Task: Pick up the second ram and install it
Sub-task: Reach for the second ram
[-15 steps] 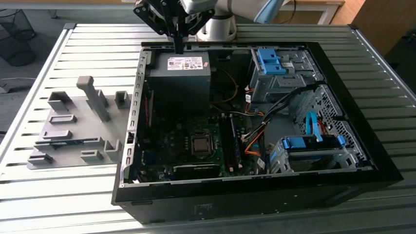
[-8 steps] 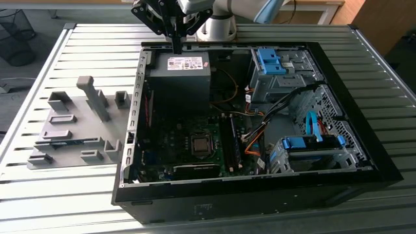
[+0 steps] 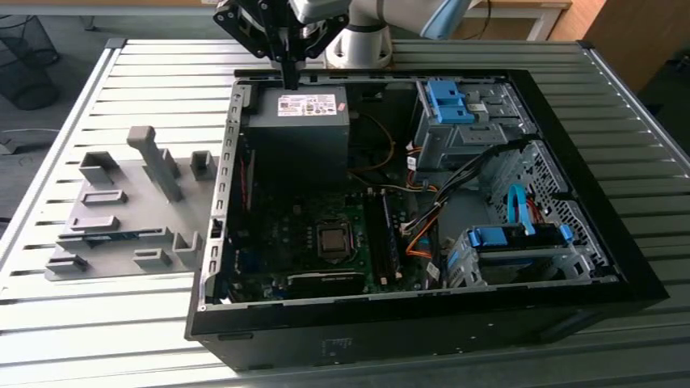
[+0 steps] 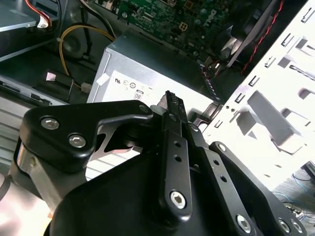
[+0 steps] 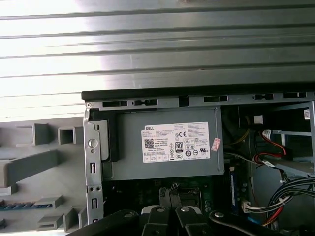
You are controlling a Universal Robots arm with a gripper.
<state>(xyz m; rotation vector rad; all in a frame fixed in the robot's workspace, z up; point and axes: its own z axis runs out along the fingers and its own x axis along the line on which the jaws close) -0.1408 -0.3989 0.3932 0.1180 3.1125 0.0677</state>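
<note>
Over the rear edge of an open black computer case (image 3: 636, 279), my gripper (image 3: 291, 79) hangs with its black fingers pointing straight down. My jaws are pressed together with nothing between them. The second wrist view shows the gripper (image 4: 170, 101) as one narrow closed tip, and the first wrist view shows the gripper (image 5: 167, 192) the same way. Just below my tips sits the grey power supply (image 3: 300, 129), a metal box with a white label, seen in both wrist views (image 4: 142, 64) (image 5: 165, 162). Whether I touch it I cannot tell. Past the power supply lies the dark green motherboard (image 3: 286, 234). Toward the exterior view's right are metal drive bays with bright blue clips (image 3: 448, 101) and bundled cables (image 3: 426, 230). The case lies on its side on a slatted metal table (image 3: 108, 323). Outside the case, on the exterior view's left, a grey holder tray (image 3: 124, 190) carries several upright blocks. The second ram (image 3: 113, 236) rests in that tray as a thin blue strip, well apart from me. In the first wrist view the second ram (image 5: 17, 206) shows as a blue stick lying among the grey blocks.
</note>
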